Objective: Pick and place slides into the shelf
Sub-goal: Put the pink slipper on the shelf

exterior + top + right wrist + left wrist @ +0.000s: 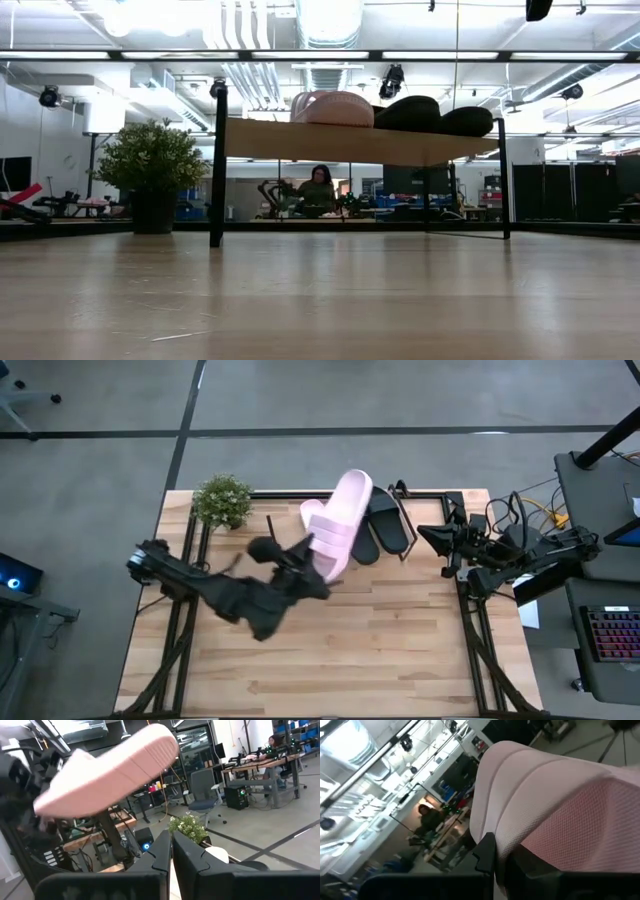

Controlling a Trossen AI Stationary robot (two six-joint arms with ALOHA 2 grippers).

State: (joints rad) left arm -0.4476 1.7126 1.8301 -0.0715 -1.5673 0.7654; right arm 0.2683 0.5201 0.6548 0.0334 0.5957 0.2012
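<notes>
My left gripper [318,565] is shut on a pale pink slide [342,520], held in the air over the shelf's left part. In the right wrist view that slide [105,775] shows its smooth underside. On the slanted wooden shelf [350,142] lie the other pink slide [335,108] and two black slides [410,113] [467,121]. From above, the resting pink slide [312,512] peeks out beside the held one, and the black slides [385,525] lie to its right. My right gripper [171,851] waits shut, in the air at the table's right edge [425,536]. My left gripper pinches the pink slide's near end [506,842] between its two fingers [485,855]. The fingers come in about level from the table's near left. The slide sticks out beyond them toward the far right, lifted clear, with its far end [162,742] tilted up.
A potted plant [222,500] stands at the table's far left corner, left of the shelf's black rod frame [217,165]. Bare tabletop [380,640] lies in front of the shelf. A person [320,190] sits in the room beyond the table.
</notes>
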